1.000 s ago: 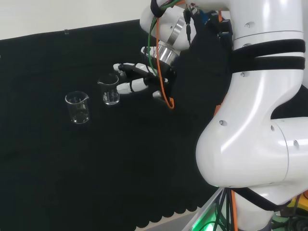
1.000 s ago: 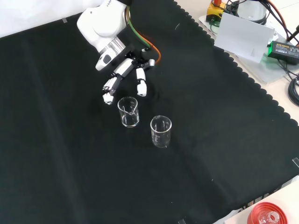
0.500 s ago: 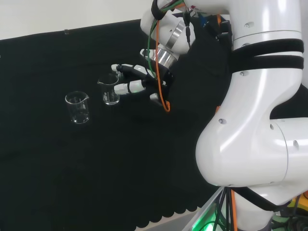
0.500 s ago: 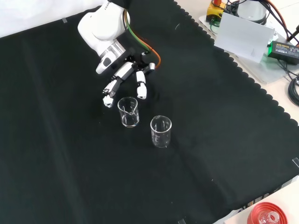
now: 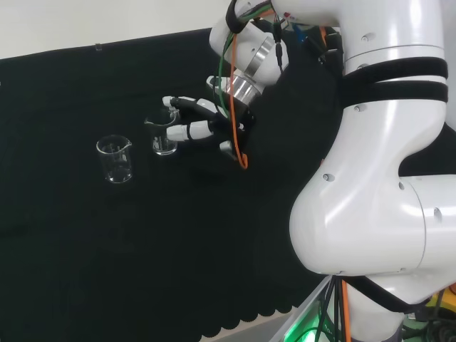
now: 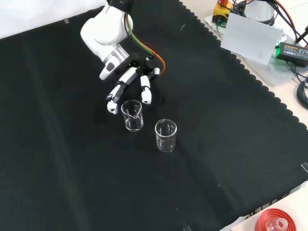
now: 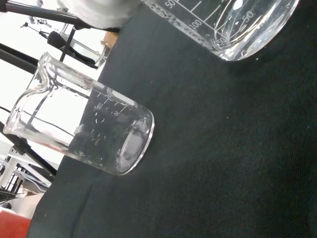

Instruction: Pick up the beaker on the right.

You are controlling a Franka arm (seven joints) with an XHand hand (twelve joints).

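A: Two clear beakers upright on the black cloth (image 6: 231,120). In the head view the beaker near the hand is the right-hand one, and the far beaker (image 5: 115,158) stands to its left, apart from it.

B: And the hand (image 5: 203,125)?

A: It reaches in from the right of the head view, fingers spread and fairly straight, pointing at the near beaker. One fingertip lies by the rim on the far side, another beside the glass wall lower down. Whether either touches the glass I cannot tell.

B: So nothing is grasped?

A: Nothing. The fingers are relaxed and are not curled round the beaker, which stands on the cloth.

B: What about the front view?

A: There the hand (image 6: 130,79) comes down from the top, below the arm's white link (image 6: 106,29). The near beaker (image 6: 132,115) sits just under the fingertips, with the spout turned away from them. The far beaker (image 6: 166,135) stands lower and to the right (clearly separate from the first).

B: And the wrist camera?

A: Very close in: the near beaker (image 7: 233,25) shows as a wall with printed marks and its round base, and the far beaker (image 7: 81,131) shows whole, spout and base both visible. A blurred white part of the hand (image 7: 96,10) sits at the edge.
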